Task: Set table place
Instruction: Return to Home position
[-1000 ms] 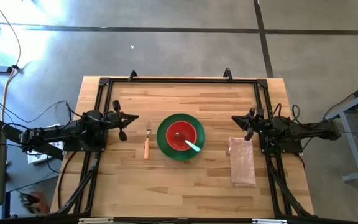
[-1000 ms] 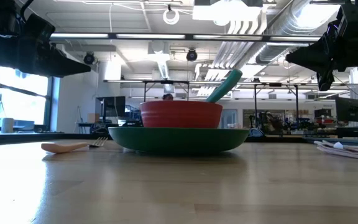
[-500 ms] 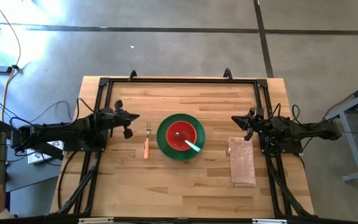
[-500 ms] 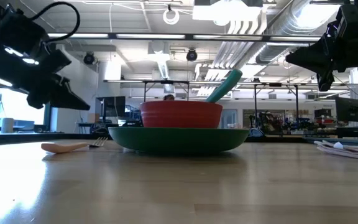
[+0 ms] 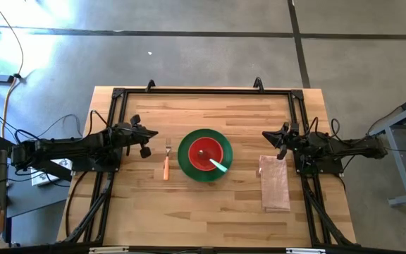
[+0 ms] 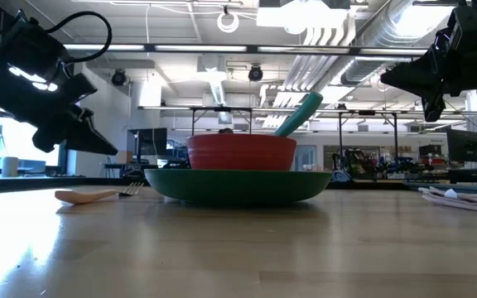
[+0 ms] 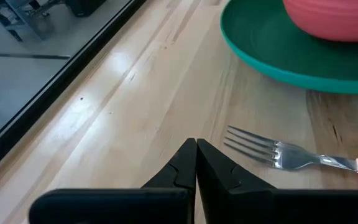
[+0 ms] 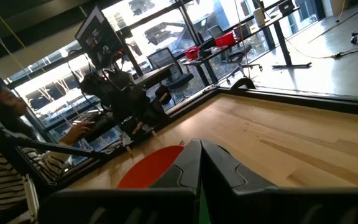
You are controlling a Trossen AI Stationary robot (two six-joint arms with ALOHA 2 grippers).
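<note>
I read my left gripper point(image 5: 145, 144) pinched closed on nothing, hovering at the fork's point(image 5: 165, 165) 10 o'clock. The green plate point(image 5: 185, 159) sits mid-table point(image 5: 210, 208), carrying the red bowl point(image 5: 200, 151) and teal spoon point(image 5: 219, 166). The folded napkin point(image 5: 274, 183) lies at the plate's 4 o'clock. My right gripper point(image 5: 282, 147), closed and empty, hangs at the napkin's 12.

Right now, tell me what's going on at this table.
A place is laid on the table. A red bowl sits on a green plate, with a teal spoon leaning in the bowl. An orange-handled fork lies on the left arm's side of the plate, a folded napkin on the right arm's side. Neither arm holds anything. The left gripper, shut, hangs beside the fork. The right gripper, shut, hangs near one end of the napkin.
</note>
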